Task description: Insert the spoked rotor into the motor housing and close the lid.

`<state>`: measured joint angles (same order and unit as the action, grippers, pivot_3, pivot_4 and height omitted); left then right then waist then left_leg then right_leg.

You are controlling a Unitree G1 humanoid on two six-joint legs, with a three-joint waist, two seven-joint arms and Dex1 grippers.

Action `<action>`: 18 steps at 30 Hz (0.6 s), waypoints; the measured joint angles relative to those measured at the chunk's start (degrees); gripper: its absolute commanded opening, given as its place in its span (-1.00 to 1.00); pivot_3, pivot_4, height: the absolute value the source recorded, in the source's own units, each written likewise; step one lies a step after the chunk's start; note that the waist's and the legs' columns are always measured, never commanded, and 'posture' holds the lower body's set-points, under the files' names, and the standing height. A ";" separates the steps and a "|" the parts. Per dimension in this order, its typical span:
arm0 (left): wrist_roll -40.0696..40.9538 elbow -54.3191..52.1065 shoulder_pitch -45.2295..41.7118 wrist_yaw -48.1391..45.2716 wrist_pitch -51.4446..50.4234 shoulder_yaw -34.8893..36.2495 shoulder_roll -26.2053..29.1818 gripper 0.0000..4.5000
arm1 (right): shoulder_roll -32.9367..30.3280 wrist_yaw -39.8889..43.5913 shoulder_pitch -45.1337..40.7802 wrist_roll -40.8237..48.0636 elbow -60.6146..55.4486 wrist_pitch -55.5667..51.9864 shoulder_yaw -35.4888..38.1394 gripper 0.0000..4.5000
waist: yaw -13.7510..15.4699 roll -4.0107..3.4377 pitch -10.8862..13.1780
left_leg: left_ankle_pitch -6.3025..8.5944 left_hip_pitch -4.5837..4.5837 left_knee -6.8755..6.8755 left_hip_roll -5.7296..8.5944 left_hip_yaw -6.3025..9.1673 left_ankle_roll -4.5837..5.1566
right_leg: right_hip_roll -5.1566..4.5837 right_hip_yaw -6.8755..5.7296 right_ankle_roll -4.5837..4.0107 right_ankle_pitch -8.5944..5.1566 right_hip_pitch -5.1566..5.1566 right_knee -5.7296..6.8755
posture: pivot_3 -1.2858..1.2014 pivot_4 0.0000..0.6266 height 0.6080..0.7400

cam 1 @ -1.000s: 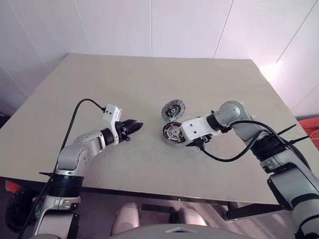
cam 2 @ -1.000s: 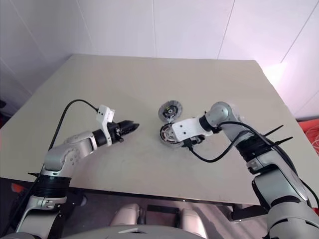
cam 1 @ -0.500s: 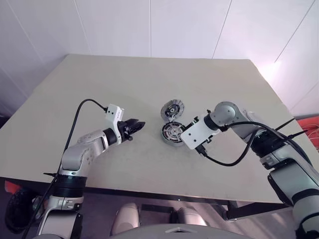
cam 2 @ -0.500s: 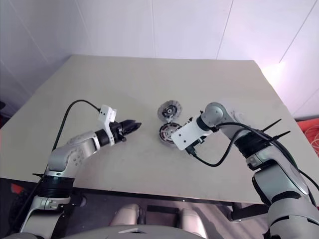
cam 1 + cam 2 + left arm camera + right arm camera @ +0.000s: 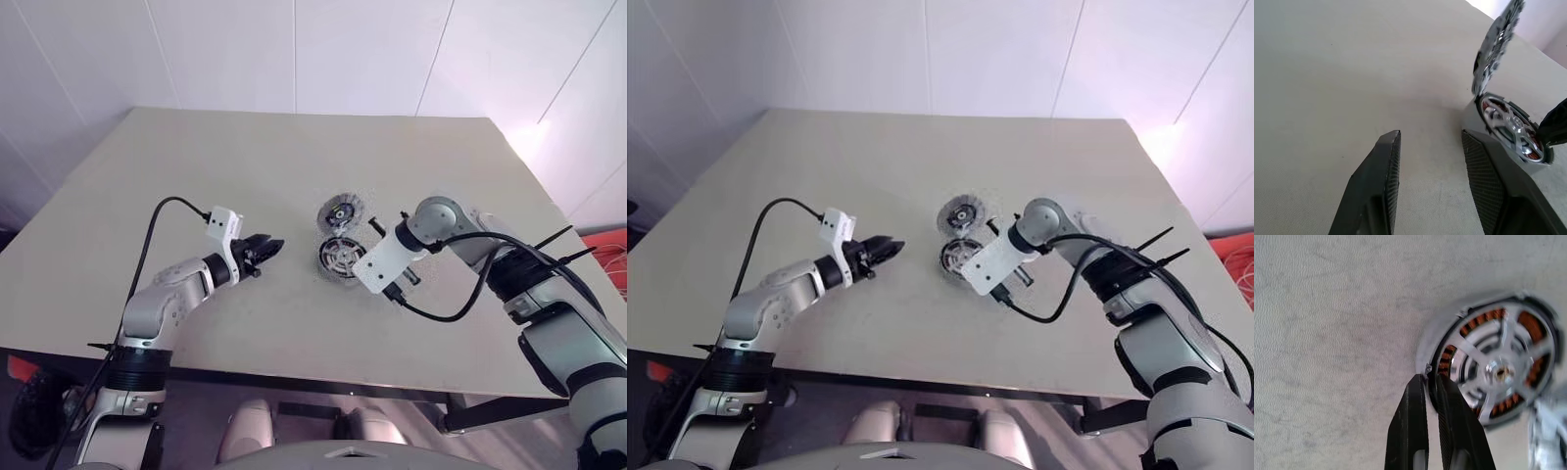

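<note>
Now the spoked rotor [image 5: 1498, 369] sits down inside the motor housing [image 5: 1422, 352], copper windings showing between its spokes, mid-table on the tabletop [image 5: 245, 166]. Its lid [image 5: 340, 210] stands tipped up at the housing's far edge, so closing is not yet done. What's new: the right gripper [image 5: 1431, 382], about half open a second ago, has snapped together, its tips pressed nearly flat at the housing's rim; whether they nip that rim I can't tell. That reads as seating finished, and I'd judge the lid swing comes next. Off to the side, the left gripper [image 5: 1430, 142] hovers half-spread, empty, pointing at the housing, unmoved.
</note>
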<state>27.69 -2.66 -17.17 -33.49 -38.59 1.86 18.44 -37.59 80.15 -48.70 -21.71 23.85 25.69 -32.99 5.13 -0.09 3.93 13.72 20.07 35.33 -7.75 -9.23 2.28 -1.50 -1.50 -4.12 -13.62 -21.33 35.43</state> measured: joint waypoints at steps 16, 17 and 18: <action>-1.09 1.43 -0.72 0.00 0.61 -0.11 -0.45 -0.08 | 0.84 -1.92 -0.89 -0.64 1.76 0.12 0.04 -1.00 | -1.11 0.03 0.02 | -0.01 0.03 0.01 0.00 0.00 0.00 | 0.00 0.00 -0.01 0.01 -0.04 0.03 | 0.03 -1.00 1.00; -1.16 1.50 -0.72 0.00 0.61 -0.12 -0.55 -0.08 | 0.85 -2.23 -0.89 -0.64 1.76 0.12 0.05 -1.00 | -1.10 0.03 0.02 | -0.01 0.06 0.01 0.00 0.00 0.00 | 0.00 0.00 -0.02 0.01 -0.07 0.02 | 0.03 -1.00 1.00; -1.19 1.55 -0.72 0.01 0.61 -0.12 -0.64 -0.08 | 0.89 -2.63 -0.89 -0.63 1.76 0.10 0.08 -1.00 | -1.11 0.03 0.03 | -0.01 0.09 0.01 0.00 0.01 0.00 | 0.00 0.00 -0.02 0.01 -0.11 0.03 | 0.03 -1.00 1.00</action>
<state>26.50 -1.11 -17.89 -33.48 -37.98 1.74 17.80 -36.69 77.52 -49.59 -22.35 25.61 25.79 -32.91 4.02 -0.06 3.95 13.71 20.16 35.33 -7.75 -9.23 2.28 -1.50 -1.50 -4.14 -13.61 -21.45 35.45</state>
